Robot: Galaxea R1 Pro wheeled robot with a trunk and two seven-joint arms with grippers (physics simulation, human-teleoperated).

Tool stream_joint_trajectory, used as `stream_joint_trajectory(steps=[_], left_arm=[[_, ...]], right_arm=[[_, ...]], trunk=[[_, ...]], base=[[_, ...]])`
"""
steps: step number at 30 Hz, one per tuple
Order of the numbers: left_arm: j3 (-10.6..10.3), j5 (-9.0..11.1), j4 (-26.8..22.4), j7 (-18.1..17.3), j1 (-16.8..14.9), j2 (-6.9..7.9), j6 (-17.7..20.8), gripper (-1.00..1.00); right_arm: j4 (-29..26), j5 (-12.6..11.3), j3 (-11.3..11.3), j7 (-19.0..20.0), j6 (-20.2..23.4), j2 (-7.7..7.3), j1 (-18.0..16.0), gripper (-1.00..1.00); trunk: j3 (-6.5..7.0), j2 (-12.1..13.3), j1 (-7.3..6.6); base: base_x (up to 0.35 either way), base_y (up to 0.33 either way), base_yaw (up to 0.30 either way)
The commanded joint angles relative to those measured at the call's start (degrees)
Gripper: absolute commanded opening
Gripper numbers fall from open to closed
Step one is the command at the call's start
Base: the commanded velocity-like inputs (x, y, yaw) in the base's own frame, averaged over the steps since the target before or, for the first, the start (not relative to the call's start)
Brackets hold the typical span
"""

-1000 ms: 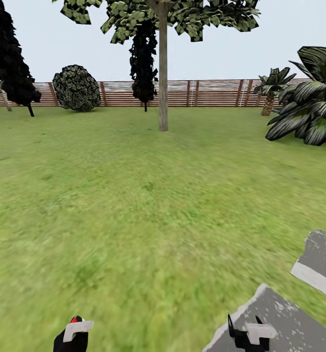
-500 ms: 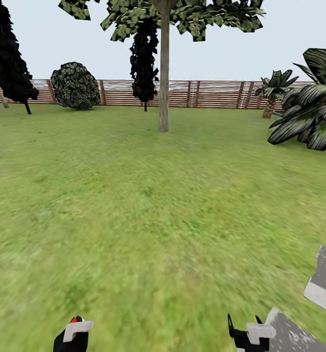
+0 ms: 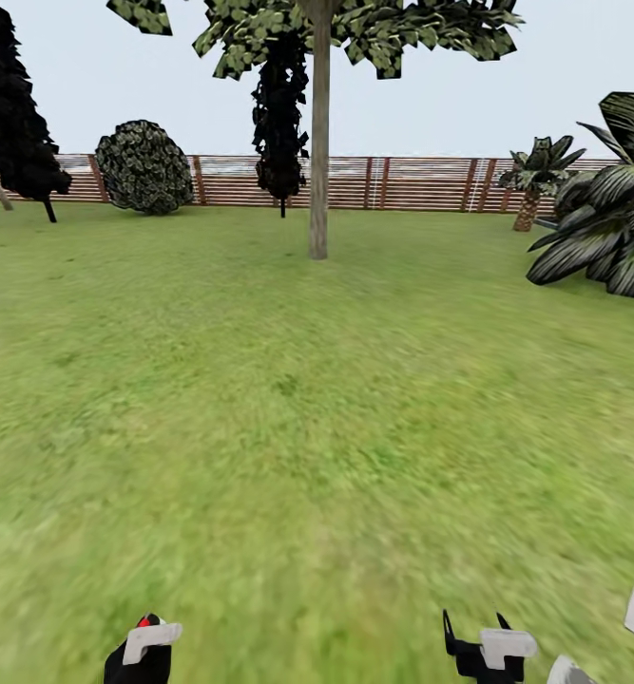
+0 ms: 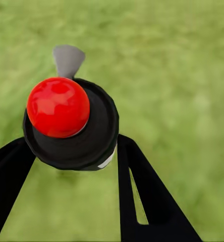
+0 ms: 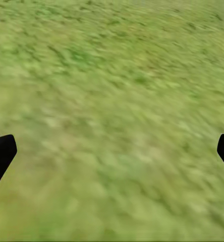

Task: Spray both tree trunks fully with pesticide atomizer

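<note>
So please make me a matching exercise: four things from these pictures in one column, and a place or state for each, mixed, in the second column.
Things:
1. tree trunk
2. atomizer
3. right gripper
4. wooden fence

Places or states:
A. held between the left gripper's black fingers
B. runs along the far edge of the lawn
C. open over bare grass
D. stands upright on the lawn, straight ahead

Pairs: 1-D, 2-A, 3-C, 4-B

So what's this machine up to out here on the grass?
It is a two-armed robot on a lawn. Its left end effector is shut on a black spray bottle with a red knob, the pesticide atomizer. The right end effector is open, with grass beneath it. A tall tree with a pale tree trunk stands ahead, before a wooden fence.
</note>
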Motion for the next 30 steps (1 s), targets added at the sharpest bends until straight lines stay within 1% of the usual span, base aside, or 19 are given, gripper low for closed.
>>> stream_joint_trajectory(steps=[1, 30], left_arm=[[-0.1, 0.2, 0.0, 0.1, 0.0, 0.01, -0.2, -1.0], [-0.1, 0.2, 0.0, 0.1, 0.0, 0.02, -0.1, -1.0]], right_arm=[[0.0, 0.6, -0.3, -0.3, -0.1, 0.01, 0.0, 1.0], [0.0, 0.6, -0.3, -0.3, -0.1, 0.01, 0.0, 1.0]], trunk=[[-0.05, 0.0, 0.02], [-0.05, 0.0, 0.02]], base=[[0.339, 0.0, 0.0], [0.339, 0.0, 0.0]])
